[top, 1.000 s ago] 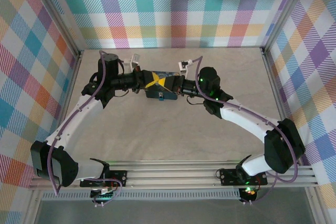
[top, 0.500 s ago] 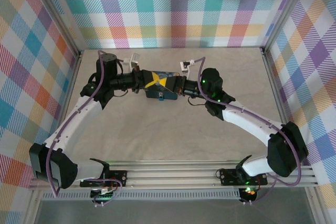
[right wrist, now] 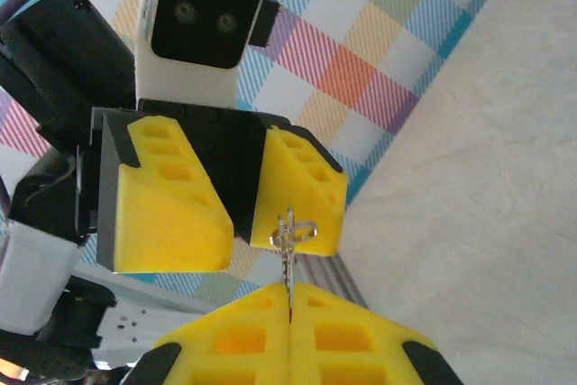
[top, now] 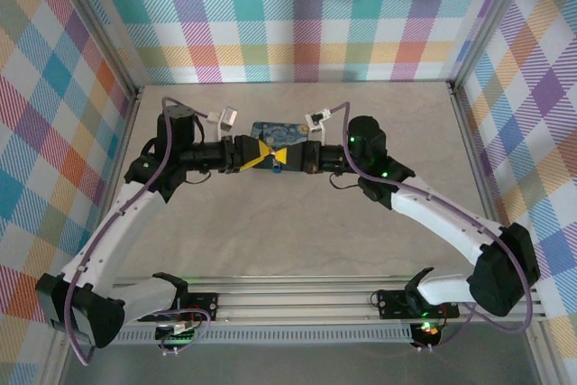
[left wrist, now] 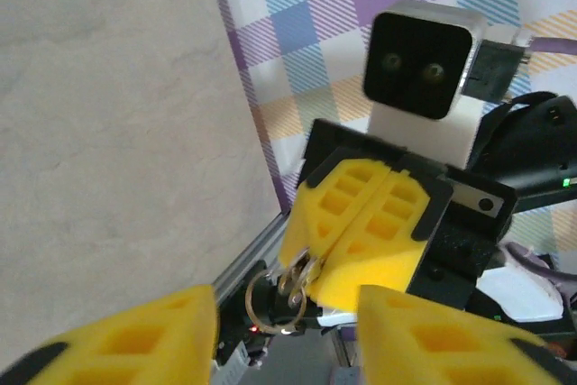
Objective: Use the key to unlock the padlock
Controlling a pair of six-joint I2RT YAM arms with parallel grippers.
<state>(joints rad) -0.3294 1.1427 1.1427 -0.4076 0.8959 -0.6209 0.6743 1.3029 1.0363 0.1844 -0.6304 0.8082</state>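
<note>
1. While the right fingers (right wrist: 225, 340) press together on the key (right wrist: 289, 268), they hover high above the padlock (top: 275, 132).
2. Left fingers (left wrist: 135, 335) stand apart, empty, facing them high above the padlock.
3. Padlock lies on the counter (top: 270, 250).

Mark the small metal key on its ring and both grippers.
Small metal key on its ring (right wrist: 290, 263): right wrist view, thin shaft.
Right gripper (right wrist: 290, 299): right wrist view, seam of shut fingertips.
Left gripper (left wrist: 287, 313): left wrist view, gap between open fingertips.
</note>
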